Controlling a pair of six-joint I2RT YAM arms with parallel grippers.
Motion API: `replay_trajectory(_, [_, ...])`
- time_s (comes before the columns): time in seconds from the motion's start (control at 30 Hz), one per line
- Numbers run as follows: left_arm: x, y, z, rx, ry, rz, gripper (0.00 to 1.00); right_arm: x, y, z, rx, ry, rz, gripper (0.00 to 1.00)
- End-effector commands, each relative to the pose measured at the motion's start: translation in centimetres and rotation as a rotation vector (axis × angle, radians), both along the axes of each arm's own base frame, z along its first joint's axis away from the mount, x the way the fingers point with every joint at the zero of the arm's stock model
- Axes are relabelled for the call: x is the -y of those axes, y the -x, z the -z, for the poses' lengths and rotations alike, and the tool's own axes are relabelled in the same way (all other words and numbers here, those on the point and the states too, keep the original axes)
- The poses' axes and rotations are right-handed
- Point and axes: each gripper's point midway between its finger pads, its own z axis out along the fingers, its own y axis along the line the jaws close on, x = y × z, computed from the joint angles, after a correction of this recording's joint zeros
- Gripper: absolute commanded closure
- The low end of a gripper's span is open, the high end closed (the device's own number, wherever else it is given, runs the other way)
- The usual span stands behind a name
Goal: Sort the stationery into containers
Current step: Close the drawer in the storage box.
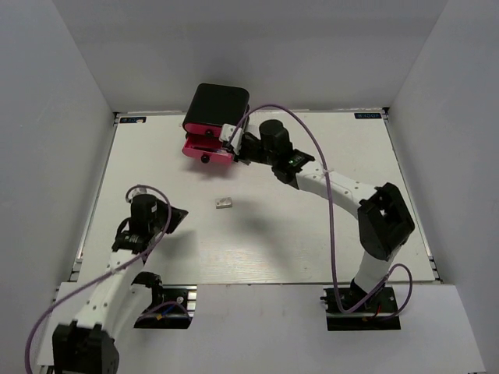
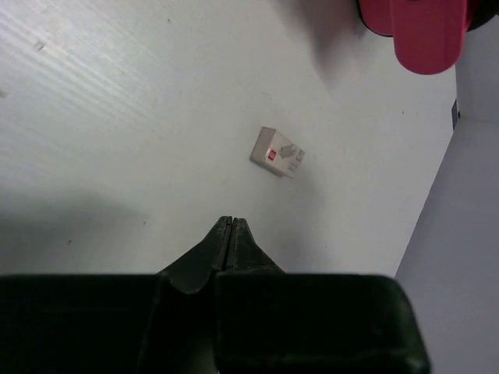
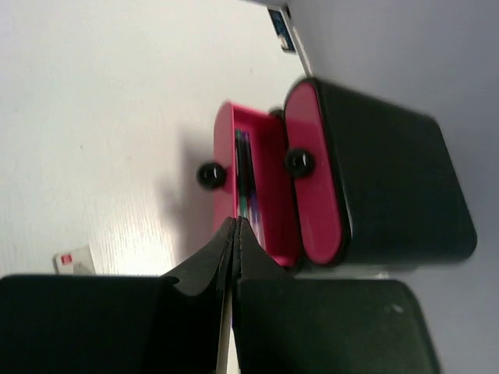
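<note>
Left wrist view: a small white eraser (image 2: 277,153) with a red mark and grey print lies flat, apart from and just ahead of the left gripper (image 2: 231,222), whose jaws are together and empty. The right gripper (image 3: 235,226), jaws also together, hangs at the pulled-out pink-red drawer (image 3: 265,195) of the black box (image 3: 390,179). White table (image 1: 312,234), pale walls (image 1: 47,78).

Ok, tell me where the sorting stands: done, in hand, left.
Done: some stationery lies inside the pulled-out drawer. In hand: nothing; the right gripper is shut, empty, at that drawer, and the left gripper is shut above the table. Left: the eraser lies on the table, and the drawer stands open.
</note>
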Motion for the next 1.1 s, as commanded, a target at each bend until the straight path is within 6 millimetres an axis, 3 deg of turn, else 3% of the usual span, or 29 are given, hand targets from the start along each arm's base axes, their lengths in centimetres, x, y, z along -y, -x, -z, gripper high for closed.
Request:
replay_trajectory(0.0, [1.6, -5.0, -2.9, 0.159, 0.034, 0.063, 0.92, 3.7, 0.4, 0.8, -0.066, 0.007, 0.072, 1.00])
replay_trajectory(0.1, [2.5, -8.3, -1.9, 0.111, 0.011, 0.117, 0.92, 6.4, 1.4, 2.1, -0.089, 0.030, 0.111, 1.00])
replay_trajectory(0.13, [2.8, -9.7, -3.0, 0.140, -0.002, 0.138, 0.92, 7.2, 1.1, 2.5, -0.096, 0.037, 0.131, 1.00])
replay_trajectory(0.17, [3.1, -11.4, -2.9, 0.133, -0.005, 0.153, 0.92, 8.5, 1.6, 2.7, -0.102, 0.039, 0.152, 1.00])
replay_trajectory(0.2, [3.6, -11.3, -1.4, 0.095, -0.016, 0.174, 0.92, 9.1, 1.6, 2.8, -0.105, 0.042, 0.163, 1.00])
replay_trajectory(0.27, [4.4, -13.1, -2.3, 0.128, 0.002, 0.198, 0.92, 10.4, 1.7, 3.1, -0.116, 0.044, 0.189, 1.00])
replay_trajectory(0.3, [4.7, -13.6, -2.1, 0.126, 0.012, 0.212, 0.92, 10.9, 1.9, 2.4, -0.102, 0.034, 0.196, 1.00])
replay_trajectory(0.33, [5.0, -14.5, -1.3, 0.106, 0.025, 0.215, 0.92, 11.9, 1.8, 3.5, -0.124, 0.047, 0.215, 1.00])
replay_trajectory(0.43, [5.7, -16.4, -0.4, 0.081, 0.044, 0.227, 0.92, 13.5, 1.7, 3.8, -0.135, 0.048, 0.249, 1.00])
replay_trajectory(0.5, [6.2, -17.7, -0.8, 0.094, 0.057, 0.245, 0.92, 14.1, 1.8, 4.0, -0.143, 0.048, 0.261, 1.00])
replay_trajectory(0.8, [8.0, -20.8, 0.1, 0.066, 0.095, 0.292, 0.92, 17.0, 1.3, 4.9, -0.184, 0.039, 0.320, 1.00])
replay_trajectory(0.87, [8.6, -20.8, 1.2, 0.043, 0.109, 0.302, 0.91, 17.3, 1.4, 5.2, -0.195, 0.039, 0.324, 1.00])
replay_trajectory(1.07, [10.2, -22.5, 0.5, 0.071, 0.142, 0.325, 0.89, 18.0, 1.6, 5.7, -0.210, 0.037, 0.327, 1.00])
